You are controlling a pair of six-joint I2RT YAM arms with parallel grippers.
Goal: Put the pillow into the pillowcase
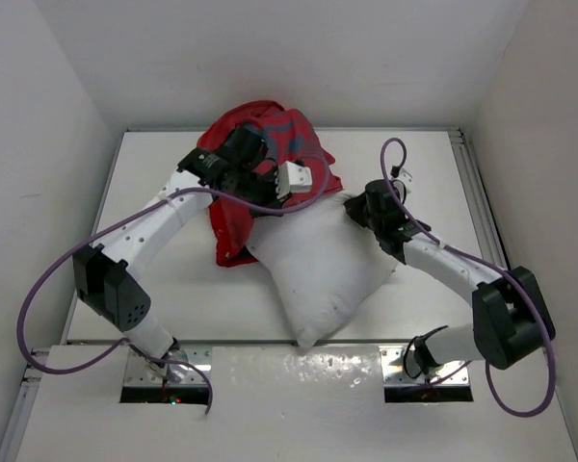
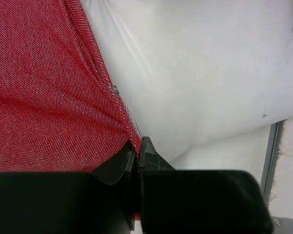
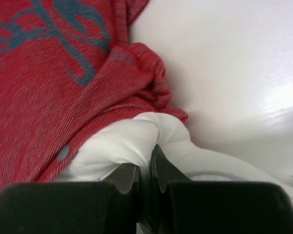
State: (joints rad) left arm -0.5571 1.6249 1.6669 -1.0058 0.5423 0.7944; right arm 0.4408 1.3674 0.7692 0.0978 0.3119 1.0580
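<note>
The white pillow (image 1: 323, 265) lies in the middle of the table, one corner pointing at the near edge. The red pillowcase (image 1: 270, 144) is bunched at the back, over the pillow's far end. My left gripper (image 1: 270, 197) is shut on the red pillowcase's edge (image 2: 63, 97), right next to the pillow (image 2: 200, 73). My right gripper (image 1: 358, 210) is shut on a fold of the pillow's far corner (image 3: 132, 141), which touches the red pillowcase (image 3: 53, 78).
White walls close in the table (image 1: 164, 279) on the left, back and right. A metal rail (image 1: 467, 192) runs along the table's right edge. Purple cables loop off both arms.
</note>
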